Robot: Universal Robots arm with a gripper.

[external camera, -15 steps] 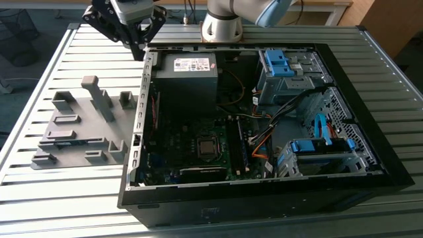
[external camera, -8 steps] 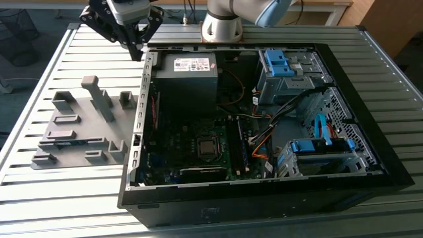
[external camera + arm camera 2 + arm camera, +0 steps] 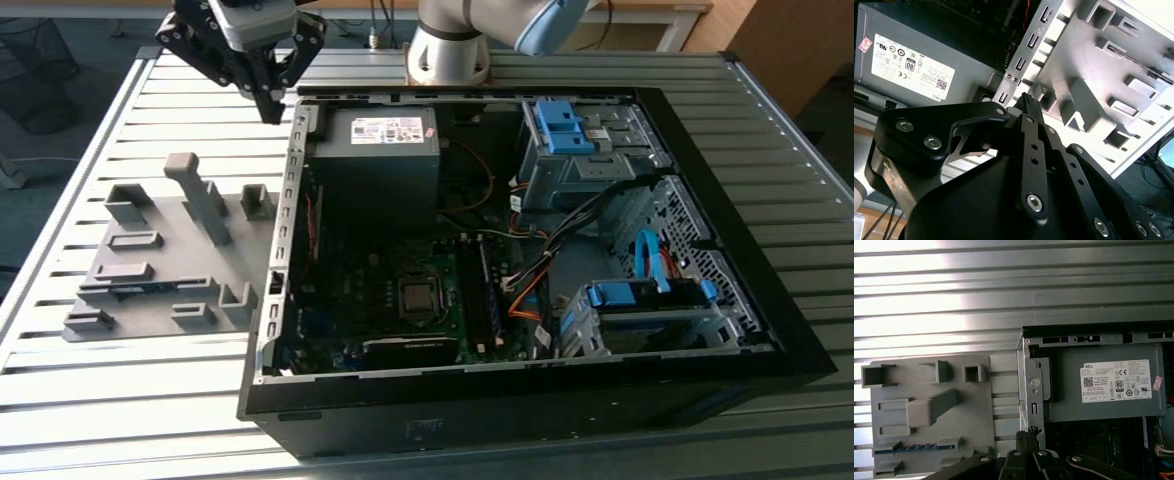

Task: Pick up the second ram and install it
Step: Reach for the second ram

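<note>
In the exterior view, a black claw (image 3: 276, 108) on 1 robot arm hangs above a slatted metal table (image 3: 80, 400), just off the far corner of an open computer case (image 3: 534, 410) on the exterior view's left. Its 2 fingers come together in a point and grip nothing. Inside the case a grey power supply (image 3: 380, 150) sits at the far end, and a dark circuit board (image 3: 387, 300) lies on the floor of the case. On the exterior view's left of the case, a small gap from its side, lies a grey plastic tray (image 3: 174, 250) with raised blocks. The memory stick (image 3: 134, 290) stands on its edge in a long slot of that tray, near its front edge and well apart from the claw.

In the second wrist view, the claw (image 3: 1027, 100) is closed, with its tip over the metal edge of the case. The power supply (image 3: 929, 55) lies to one side of it and the tray (image 3: 1134, 55) to the other.

In the first wrist view, the closed claw (image 3: 1029, 432) hovers over the case wall between the tray (image 3: 999, 405) and the power supply (image 3: 1104, 405). The memory stick (image 3: 916, 446) shows as a thin bluish-green strip seated in its tray slot.
</note>
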